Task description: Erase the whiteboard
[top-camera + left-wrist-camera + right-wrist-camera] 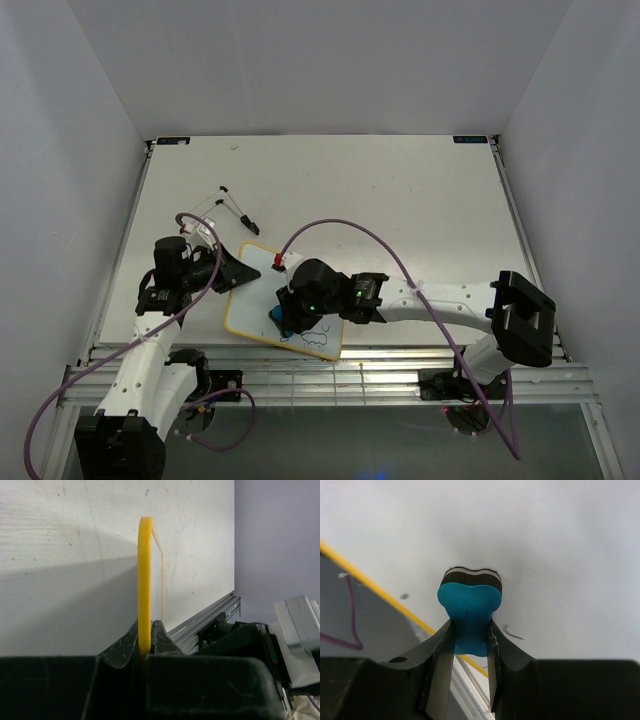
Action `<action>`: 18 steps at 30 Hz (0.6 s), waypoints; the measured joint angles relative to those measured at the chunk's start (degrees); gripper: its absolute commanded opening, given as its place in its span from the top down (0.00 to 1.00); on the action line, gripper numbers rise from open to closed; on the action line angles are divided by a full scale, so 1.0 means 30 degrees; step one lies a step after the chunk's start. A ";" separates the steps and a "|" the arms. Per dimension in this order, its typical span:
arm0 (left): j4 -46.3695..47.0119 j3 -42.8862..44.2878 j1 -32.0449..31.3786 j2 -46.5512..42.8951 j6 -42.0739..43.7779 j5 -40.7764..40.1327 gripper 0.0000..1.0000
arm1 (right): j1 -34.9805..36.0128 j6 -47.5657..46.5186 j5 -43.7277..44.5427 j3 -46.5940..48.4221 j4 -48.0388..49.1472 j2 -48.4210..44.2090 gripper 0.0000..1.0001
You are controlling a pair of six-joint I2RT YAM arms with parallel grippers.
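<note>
Mostly blank, the whiteboard (256, 296) bears black scribbles (318, 338).

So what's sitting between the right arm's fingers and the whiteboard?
A blue eraser, pinched by those fingers, dark pad facing the whiteboard. The right wrist view shows it best.

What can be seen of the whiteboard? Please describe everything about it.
The whiteboard is a small white rectangle with rounded corners and a thin yellow rim, looking like smooth plastic. It is held tilted above the table, turned at an angle, near the arms' bases. Black handwriting shows near its near edge; most of the rest looks clean. The left gripper is shut on its left rim, and the blue eraser, held by the right gripper, presses on its surface.
</note>
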 measured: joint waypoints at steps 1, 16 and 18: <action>-0.0095 0.0007 0.0000 -0.0007 -0.0153 -0.0270 1.00 | -0.0197 0.0211 0.0444 -0.0211 -0.0313 -0.0131 0.92; -0.0670 0.0262 0.0036 -0.0517 -0.1333 -0.2040 1.00 | -0.2579 -0.0816 0.3177 -0.2171 -0.2812 -0.0270 0.92; -0.0707 0.0306 0.0051 -0.0532 -0.1319 -0.2040 1.00 | -0.2251 -0.1304 0.2892 -0.1435 -0.3453 -0.0022 0.92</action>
